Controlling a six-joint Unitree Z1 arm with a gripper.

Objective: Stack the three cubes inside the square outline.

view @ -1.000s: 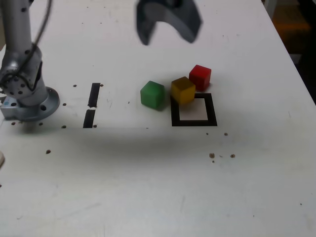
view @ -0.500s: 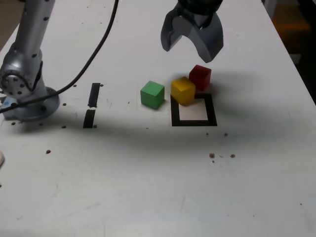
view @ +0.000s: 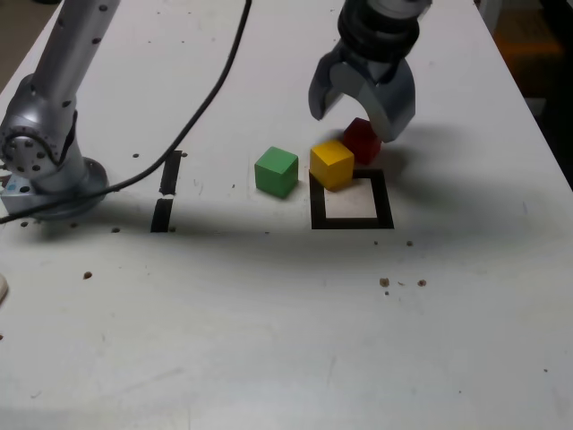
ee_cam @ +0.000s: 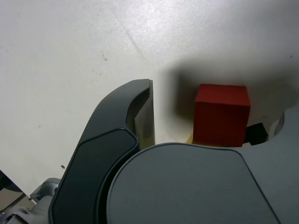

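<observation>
On the white table [view: 269,340] the gripper [view: 362,109] hangs with jaws spread, gripping nothing, over the red cube [view: 361,140], which touches the yellow cube [view: 331,164] overlapping the square outline's [view: 351,219] far corner, the green cube [view: 276,171] just beside.

My gripper [view: 363,112] hangs low over the table, jaws spread wide, arm [view: 67,67] reaching from its base.

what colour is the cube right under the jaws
Red, clearest in the wrist view.
</observation>
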